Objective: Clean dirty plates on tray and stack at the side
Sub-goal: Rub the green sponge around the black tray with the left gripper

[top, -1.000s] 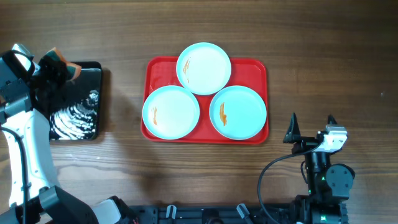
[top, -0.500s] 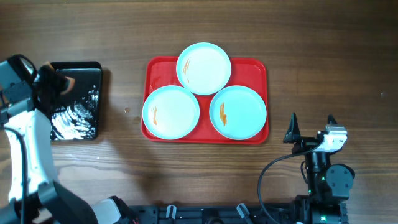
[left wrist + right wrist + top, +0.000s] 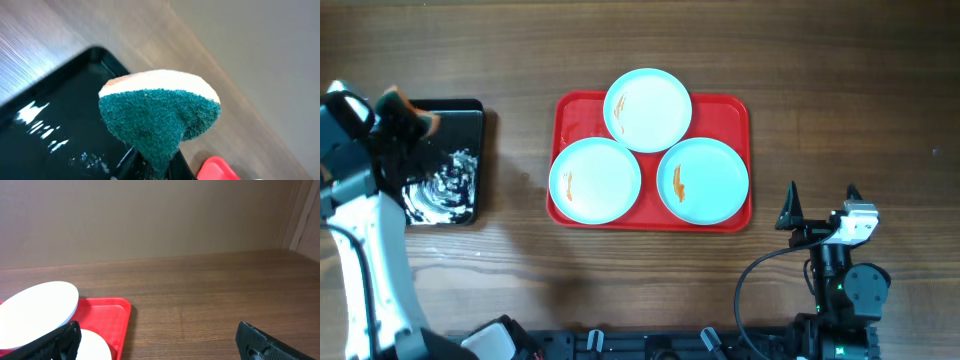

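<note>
Your left gripper (image 3: 151, 167) is pinching a sponge (image 3: 160, 112) by its lower edge, with the green scouring face turned toward the wrist camera and the pale foam layer behind it. It hangs over the black tray (image 3: 468, 108), which holds white foam (image 3: 438, 185) and lies at 9 o'clock of the red tray (image 3: 732, 108). The red tray sits mid-table (image 3: 880, 80) and carries all three plates (image 3: 648, 109), none cleaned or stacked yet. The step in hand looks like loading the sponge with foam. Take the 7 o'clock plate (image 3: 595, 180) first, since it is nearest and its orange smear lies by its left edge. Roll the wrist so the green face lands flat rather than on a corner, then press lightly and wipe in short strokes toward the plate's centre. A hard push would likely skate the plate across the tray's smooth floor. The 12 o'clock plate (image 3: 660, 95) overhangs the far rim and appears to lap the other two, so watch that you don't nudge it. The 4 o'clock plate (image 3: 704, 180) bears the heaviest streak, so save it for a fresh load of foam. Your right gripper (image 3: 820, 197) waits at 3 o'clock of the tray with its jaws spread and holding nothing. Bring it in to steady a plate's rim while you scrub.
</note>
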### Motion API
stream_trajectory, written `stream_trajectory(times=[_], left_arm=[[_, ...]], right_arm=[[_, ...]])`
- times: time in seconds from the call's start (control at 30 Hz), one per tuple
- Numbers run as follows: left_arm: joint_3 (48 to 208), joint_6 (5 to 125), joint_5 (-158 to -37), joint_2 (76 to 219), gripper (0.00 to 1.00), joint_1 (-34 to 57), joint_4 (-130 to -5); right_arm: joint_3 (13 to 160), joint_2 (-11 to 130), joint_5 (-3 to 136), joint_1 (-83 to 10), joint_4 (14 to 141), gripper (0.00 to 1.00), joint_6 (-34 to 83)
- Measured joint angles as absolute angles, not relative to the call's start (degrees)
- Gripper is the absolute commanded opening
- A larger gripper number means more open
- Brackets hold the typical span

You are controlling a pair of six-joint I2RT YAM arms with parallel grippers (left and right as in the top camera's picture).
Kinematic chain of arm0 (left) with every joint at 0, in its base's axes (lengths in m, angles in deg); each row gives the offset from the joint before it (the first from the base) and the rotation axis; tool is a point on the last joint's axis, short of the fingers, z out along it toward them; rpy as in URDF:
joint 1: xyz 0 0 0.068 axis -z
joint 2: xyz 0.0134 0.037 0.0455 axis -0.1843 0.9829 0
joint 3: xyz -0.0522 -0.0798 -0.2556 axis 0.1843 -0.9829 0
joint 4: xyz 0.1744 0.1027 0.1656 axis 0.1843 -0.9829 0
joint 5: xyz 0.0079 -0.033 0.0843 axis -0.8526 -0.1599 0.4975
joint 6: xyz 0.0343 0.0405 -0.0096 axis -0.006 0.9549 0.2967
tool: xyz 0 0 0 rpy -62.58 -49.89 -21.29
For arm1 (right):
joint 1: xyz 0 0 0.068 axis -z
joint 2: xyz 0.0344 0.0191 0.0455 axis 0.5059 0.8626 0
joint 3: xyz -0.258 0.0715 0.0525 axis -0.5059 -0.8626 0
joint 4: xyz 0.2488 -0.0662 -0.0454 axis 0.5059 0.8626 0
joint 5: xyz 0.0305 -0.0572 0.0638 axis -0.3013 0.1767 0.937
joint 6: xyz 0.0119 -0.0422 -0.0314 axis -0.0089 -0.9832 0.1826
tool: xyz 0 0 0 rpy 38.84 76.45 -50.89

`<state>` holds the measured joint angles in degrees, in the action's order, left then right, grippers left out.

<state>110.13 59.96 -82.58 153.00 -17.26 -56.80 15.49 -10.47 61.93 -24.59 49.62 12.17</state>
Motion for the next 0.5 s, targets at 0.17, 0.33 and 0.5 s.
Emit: stream_trajectory(times=[0.17, 0.33, 0.5], left_arm=[[109.74, 60.42, -77.27, 154.77, 0.04, -17.26, -57.22], [106.92, 60.6, -75.82, 163.23, 0.04, -17.26, -56.63], [106.11, 60.6, -77.66, 163.54, 0.04, -17.26, -56.72]], right_arm=[[15.49, -10.47, 61.93, -24.59, 49.62, 1.0, 12.19], [15.49, -10.47, 61.93, -24.59, 49.62, 1.0, 12.17], [15.49, -10.45, 61.93, -24.59, 49.62, 1.0, 12.17]])
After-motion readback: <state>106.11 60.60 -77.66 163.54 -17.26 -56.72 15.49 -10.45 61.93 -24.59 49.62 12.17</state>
